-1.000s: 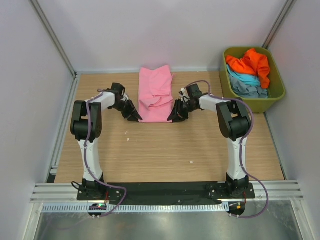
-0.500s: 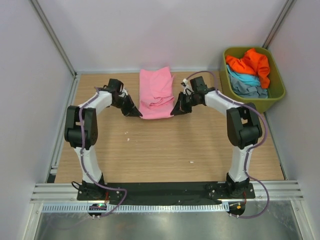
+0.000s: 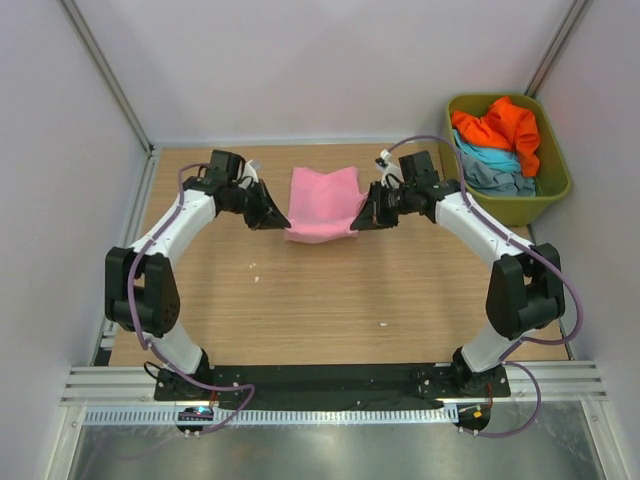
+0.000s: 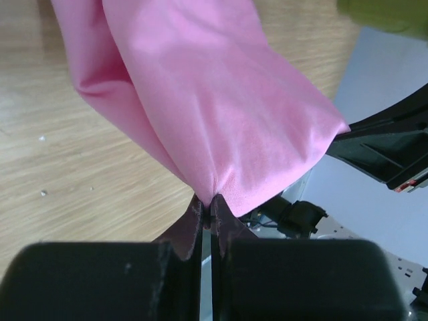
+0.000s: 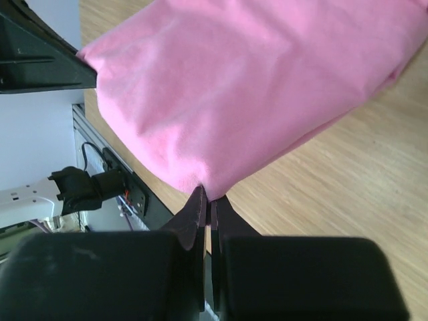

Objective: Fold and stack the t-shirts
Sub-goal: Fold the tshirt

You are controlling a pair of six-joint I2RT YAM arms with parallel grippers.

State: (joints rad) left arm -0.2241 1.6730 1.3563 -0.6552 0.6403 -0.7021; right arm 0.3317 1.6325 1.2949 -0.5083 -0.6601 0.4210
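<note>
A pink t-shirt (image 3: 324, 203) hangs stretched between both grippers above the far middle of the table. My left gripper (image 3: 276, 216) is shut on its left edge, the fabric pinched at the fingertips (image 4: 209, 203). My right gripper (image 3: 361, 217) is shut on the right edge, cloth bunched at the tips (image 5: 210, 198). The pink t-shirt (image 4: 200, 87) fills the left wrist view and the right wrist view (image 5: 254, 80). More t-shirts, orange (image 3: 500, 127), light blue (image 3: 490, 157) and grey-blue (image 3: 500, 180), lie heaped in the tub.
An olive-green plastic tub (image 3: 555, 185) stands at the far right corner of the wooden table (image 3: 320, 300). Grey walls close in on the left, back and right. The arm bases sit on a black rail (image 3: 330, 380) at the near edge.
Both grippers closed on the pink t-shirt's near edge and lifted it up and toward the back, so the shirt now hangs shorter and folded over. Both arms stretched farther out.
</note>
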